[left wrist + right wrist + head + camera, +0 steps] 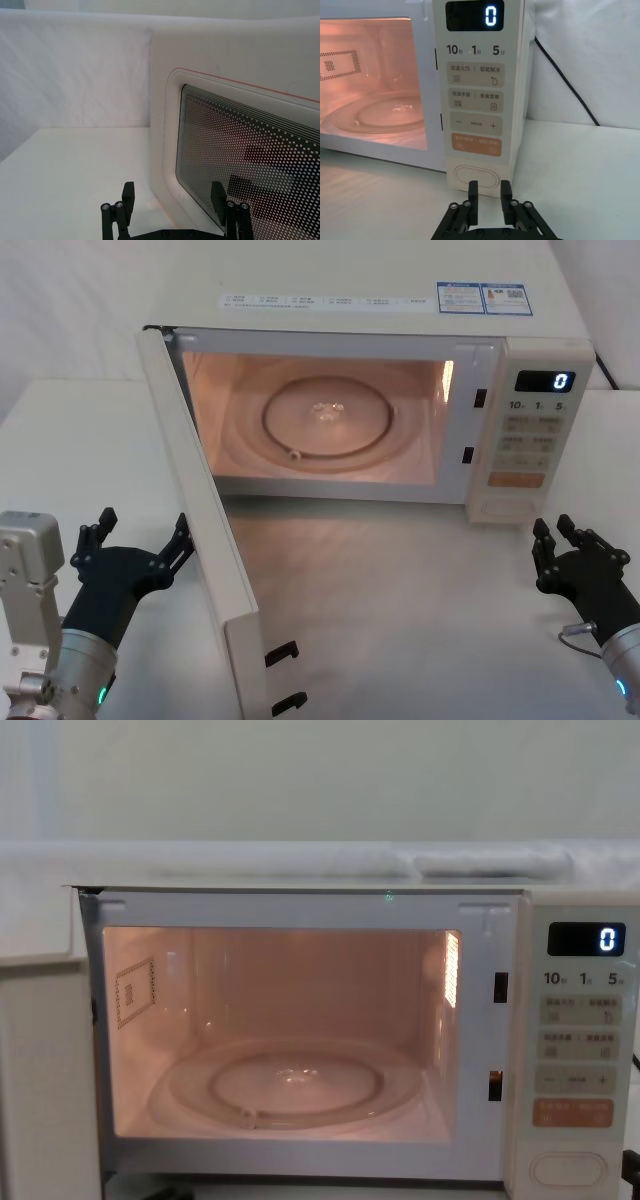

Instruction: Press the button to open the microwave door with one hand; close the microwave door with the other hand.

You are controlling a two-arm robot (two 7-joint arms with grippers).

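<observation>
Seeing our cream boxy microwave point(400, 310) lit, round glass turntable point(328, 420) inside, cream door point(205, 530) swung wide, our left gripper point(140, 540) behind it, jaws spread empty, right gripper point(490, 192) facing the oval-outlined button point(477, 176), jaws slightly parted, empty.

microwave door point(205, 530) swung wide — blocks left pincer point(140, 540), table point(400, 580) ahead clear

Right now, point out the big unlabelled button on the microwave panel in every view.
Head view: the button sits at the bottom of the control panel.
Left wrist view: this camera faces the microwave door's outer side, away from the panel.
Right wrist view: just beyond the right claw, under the orange key.
Chest view: bottom right corner.
Shared landmark: the display showing "0", above the button.
</observation>
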